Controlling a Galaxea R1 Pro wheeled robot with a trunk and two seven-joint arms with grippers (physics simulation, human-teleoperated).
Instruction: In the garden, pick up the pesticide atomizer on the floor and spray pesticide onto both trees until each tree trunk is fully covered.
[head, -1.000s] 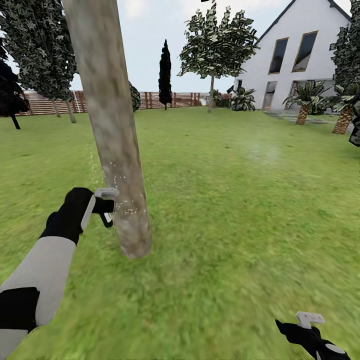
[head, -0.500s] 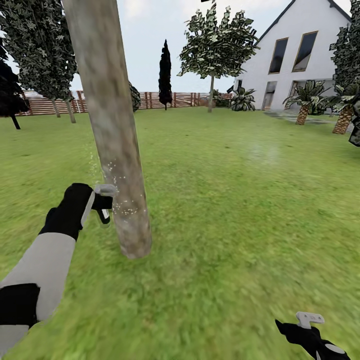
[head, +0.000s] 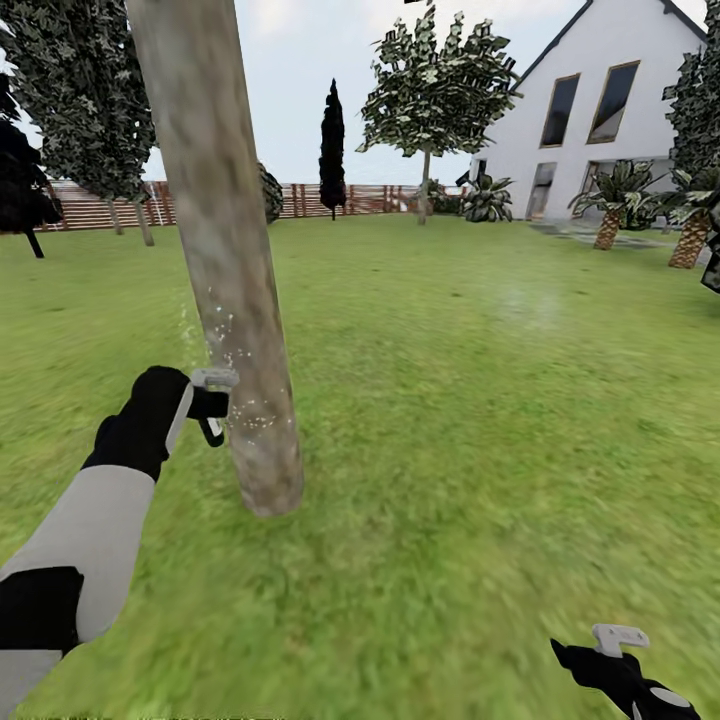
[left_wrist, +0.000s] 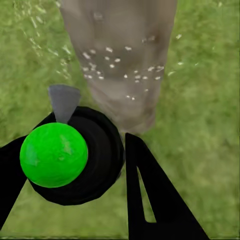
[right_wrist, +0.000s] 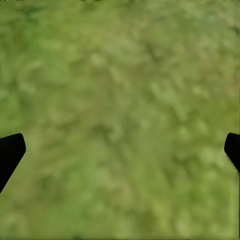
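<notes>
Head view, garden scene. The left gripper (head: 212, 405), at the left-centre of the frame, is clenched on the pesticide atomizer (head: 211, 428), carried just beside the lower part of the thick leaning tree trunk (head: 225, 270). The bottle is judged to be held this close and level with the bark so that its spray lands on the trunk rather than drifting over the lawn (head: 480, 400). White specks of pesticide (head: 245, 415) dot the bark near the nozzle and trail upward along the trunk's left edge; higher bark looks bare, so coverage appears partial.

Left wrist view. The atomizer's dark round body with its green spot (left_wrist: 53, 154) sits between the black fingers (left_wrist: 150, 195), nozzle toward the speckled trunk (left_wrist: 120, 55). How much liquid the bottle holds cannot be told.

Lower right of the head view. The right gripper (head: 620, 637) hangs idle over the grass; in the right wrist view its finger tips (right_wrist: 10, 152) stand wide apart, grasping nothing.
</notes>
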